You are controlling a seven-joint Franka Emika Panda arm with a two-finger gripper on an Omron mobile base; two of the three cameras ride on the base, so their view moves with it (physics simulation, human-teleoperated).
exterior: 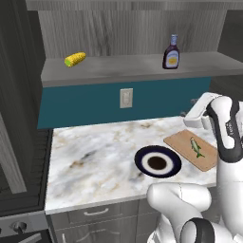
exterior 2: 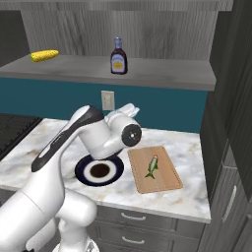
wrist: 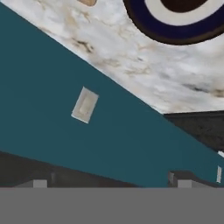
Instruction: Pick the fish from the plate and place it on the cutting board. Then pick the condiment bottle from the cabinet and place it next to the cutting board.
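Fish [exterior 2: 152, 167] lay flat on the board [exterior 2: 165, 181], roughly mid-board, lengthwise along it. Board sat on the marble counter [exterior: 95, 156], just beside the plate [exterior 2: 83, 173] (plate's brown centre bare). In the left base view the fish [exterior: 196, 147] showed on the board [exterior: 180, 141] to the right of the plate [exterior: 141, 163].

Bottle [exterior 2: 118, 56] stood upright on the cabinet [exterior 2: 162, 74] shelf, above the teal wall strip [exterior 2: 167, 106]; same bottle [exterior: 171, 52] toward the shelf's right end in the left base view. Corn cob [exterior: 75, 59] lay at the shelf's left end, well apart from the bottle.

Gripper [exterior 2: 132, 110] hung above the counter behind the plate, pointing toward the wall, jaws spread wide, nothing between them. Hand view (rolled) looked at the teal strip, a wall outlet [wrist: 85, 105] and the plate rim [wrist: 148, 27] near its top edge.
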